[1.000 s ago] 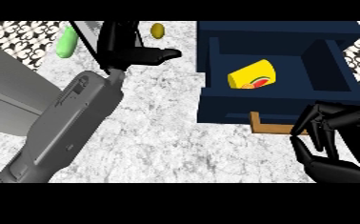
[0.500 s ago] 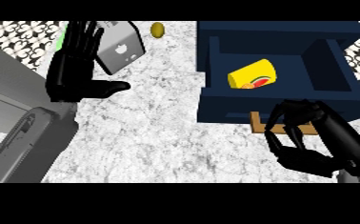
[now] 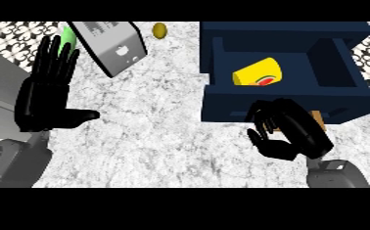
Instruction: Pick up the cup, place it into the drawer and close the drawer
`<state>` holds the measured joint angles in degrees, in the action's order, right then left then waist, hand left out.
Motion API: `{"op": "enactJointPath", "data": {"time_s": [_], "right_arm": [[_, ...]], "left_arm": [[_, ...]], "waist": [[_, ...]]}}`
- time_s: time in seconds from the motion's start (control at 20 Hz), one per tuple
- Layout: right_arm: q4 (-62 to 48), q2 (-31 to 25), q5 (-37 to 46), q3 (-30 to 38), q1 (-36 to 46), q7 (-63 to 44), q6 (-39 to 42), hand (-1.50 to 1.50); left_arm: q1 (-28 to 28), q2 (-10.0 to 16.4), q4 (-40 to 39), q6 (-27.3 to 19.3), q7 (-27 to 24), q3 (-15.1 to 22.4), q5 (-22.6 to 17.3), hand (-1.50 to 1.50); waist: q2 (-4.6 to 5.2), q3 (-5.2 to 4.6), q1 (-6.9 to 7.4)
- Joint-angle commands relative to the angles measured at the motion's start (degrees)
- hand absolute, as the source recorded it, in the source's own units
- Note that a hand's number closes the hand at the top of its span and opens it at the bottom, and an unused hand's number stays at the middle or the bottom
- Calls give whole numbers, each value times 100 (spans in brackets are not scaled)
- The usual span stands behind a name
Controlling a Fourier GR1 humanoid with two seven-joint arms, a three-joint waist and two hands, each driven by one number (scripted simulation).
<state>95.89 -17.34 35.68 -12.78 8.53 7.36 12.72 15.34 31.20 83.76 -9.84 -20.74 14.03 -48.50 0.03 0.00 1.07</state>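
Yellow cup (image 3: 258, 72) lies in the open navy drawer (image 3: 231, 107), just beyond the curled right robot hand (image 3: 289, 137) at its front; the spread left robot hand (image 3: 43, 99) rests well apart.

The cup (image 3: 258, 73) lies in the drawer (image 3: 274, 103), just beyond my right hand (image 3: 289, 135), which is at the drawer's front. Beyond my left hand (image 3: 45, 97), to its right, stands a box (image 3: 112, 45), with a small object (image 3: 160, 30) right of that.
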Motion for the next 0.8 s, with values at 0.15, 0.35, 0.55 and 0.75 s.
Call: {"op": "enactJointPath", "data": {"time_s": [0.15,0.35,0.55,0.75], "right_arm": [[-2001,411,929,-167,891,364,-645,-150],[-2675,277,1084,-26,928,784,-699,-150],[-3773,569,1128,266,1824,896,-788,-150],[-5282,671,1170,581,2442,1570,-1325,-150]], "left_arm": [[-563,67,101,538,-25,-385,76,-150],[-649,120,218,671,175,-806,66,-150],[-1152,38,354,1037,76,-974,142,-150],[-1219,-25,-30,1603,-286,-1149,219,-150]], "waist": [[14,2,-17],[7,2,-57],[4,2,-23],[26,3,4]]}}
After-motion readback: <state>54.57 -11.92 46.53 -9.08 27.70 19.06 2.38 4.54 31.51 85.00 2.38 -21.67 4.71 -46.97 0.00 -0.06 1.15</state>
